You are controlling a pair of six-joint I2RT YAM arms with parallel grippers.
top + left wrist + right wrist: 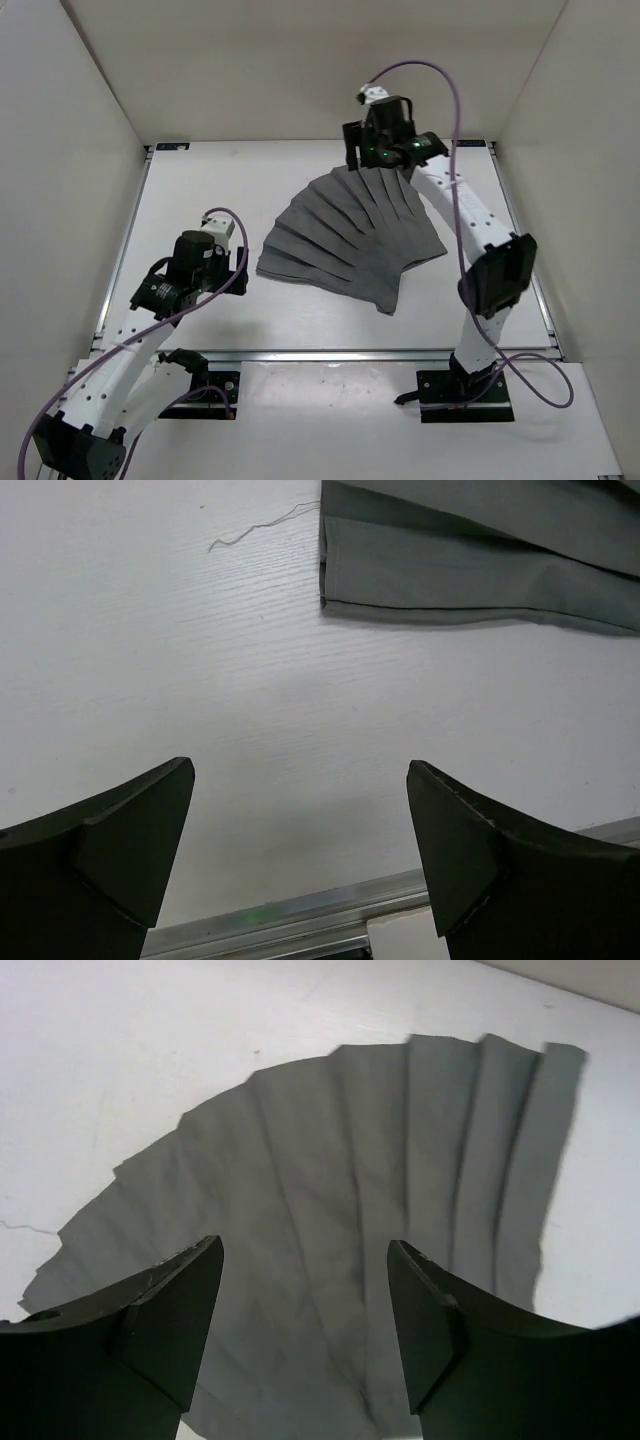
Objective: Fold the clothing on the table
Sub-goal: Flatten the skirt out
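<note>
White table (200, 180) holds the skirt (350, 235), fanned out mid-surface. Right gripper (305, 1255), spread and empty, is seemingly above its wide far edge. Left gripper (300, 768), also spread, is near the hem. A shallow pinch might catch one pleat and splay the fan.

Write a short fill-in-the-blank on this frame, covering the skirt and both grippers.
The skirt lies spread like a ___ on the table.
The right gripper hangs over the ___.
The left gripper hangs over bare ___.
Both grippers are ___.
Missing: fan; skirt; table; open.
</note>
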